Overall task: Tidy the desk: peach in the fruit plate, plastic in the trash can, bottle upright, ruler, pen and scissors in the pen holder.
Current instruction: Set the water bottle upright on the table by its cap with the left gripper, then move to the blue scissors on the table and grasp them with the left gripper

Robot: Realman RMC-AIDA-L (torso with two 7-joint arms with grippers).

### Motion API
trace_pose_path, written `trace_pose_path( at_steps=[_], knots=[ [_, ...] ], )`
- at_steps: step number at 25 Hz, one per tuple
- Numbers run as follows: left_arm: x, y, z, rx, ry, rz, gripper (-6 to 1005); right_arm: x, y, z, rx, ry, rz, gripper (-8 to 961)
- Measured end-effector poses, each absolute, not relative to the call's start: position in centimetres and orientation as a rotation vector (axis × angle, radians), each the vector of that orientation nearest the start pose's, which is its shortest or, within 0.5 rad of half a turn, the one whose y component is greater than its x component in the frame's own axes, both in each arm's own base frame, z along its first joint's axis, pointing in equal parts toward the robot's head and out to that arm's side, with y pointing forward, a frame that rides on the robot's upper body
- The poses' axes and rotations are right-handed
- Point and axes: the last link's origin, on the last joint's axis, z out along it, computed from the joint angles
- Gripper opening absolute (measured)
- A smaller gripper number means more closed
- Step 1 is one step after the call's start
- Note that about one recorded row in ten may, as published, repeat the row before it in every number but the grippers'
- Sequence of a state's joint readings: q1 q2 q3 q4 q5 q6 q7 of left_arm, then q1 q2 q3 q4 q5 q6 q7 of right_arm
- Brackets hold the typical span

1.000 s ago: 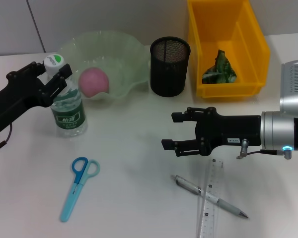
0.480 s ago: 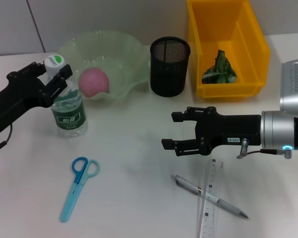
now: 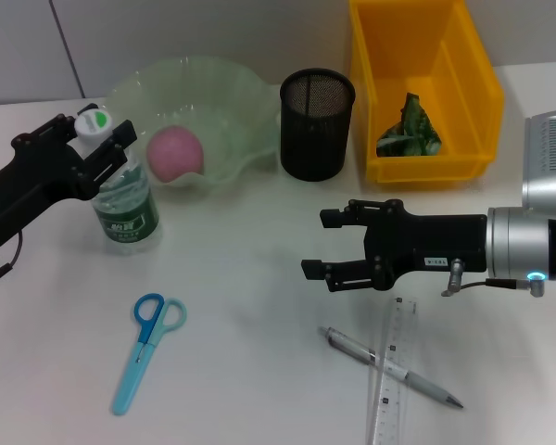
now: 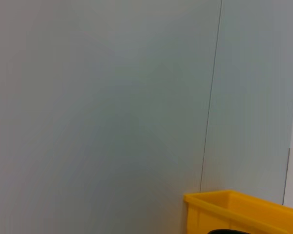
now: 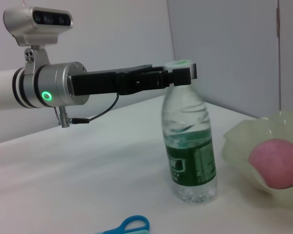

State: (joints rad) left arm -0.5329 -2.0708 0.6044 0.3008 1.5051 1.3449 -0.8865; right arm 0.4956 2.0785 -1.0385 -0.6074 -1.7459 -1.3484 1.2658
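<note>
Left end effector (image 3: 100,148) sat clamped on the neck of the bottle (image 3: 125,206), just under its white cap.

- Counter (image 3: 250,371): white, bearing all items.
- Trash can (image 3: 471,93): yellow, rear right; crumpled green plastic (image 3: 408,125) lay inside.
- Fruit plate (image 3: 232,111): pale green, rear left; peach (image 3: 175,153) rested in it.
- Right end effector (image 3: 326,246): fingers apart, hovering mid-counter, near the ruler but clear of it.
- Pen holder (image 3: 316,123): black mesh, between plate and trash can.
- Bottle: upright beside the plate; dark green label, writing unreadable.
- Ruler (image 3: 394,371): clear, front right, fine markings illegible.
- Scissors (image 3: 146,357): light blue, front left.
- Pen (image 3: 389,366): lay across the ruler.
</note>
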Motion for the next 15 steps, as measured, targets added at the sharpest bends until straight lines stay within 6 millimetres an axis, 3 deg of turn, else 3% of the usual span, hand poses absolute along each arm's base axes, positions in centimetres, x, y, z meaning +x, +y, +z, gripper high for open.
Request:
trace_pose_path(
  at_steps=[11,15],
  knots=[
    [-27.92,35.08,-0.31,-2.177,-0.516,-0.961,590,25.19,33.29,-3.88,-2.744,0.484,0.638,817],
    [-27.91,35.12,-0.25,-2.176,-0.517,-0.962,655,25.15,33.31,-3.89,-2.744,0.485,0.640,816]
  ],
)
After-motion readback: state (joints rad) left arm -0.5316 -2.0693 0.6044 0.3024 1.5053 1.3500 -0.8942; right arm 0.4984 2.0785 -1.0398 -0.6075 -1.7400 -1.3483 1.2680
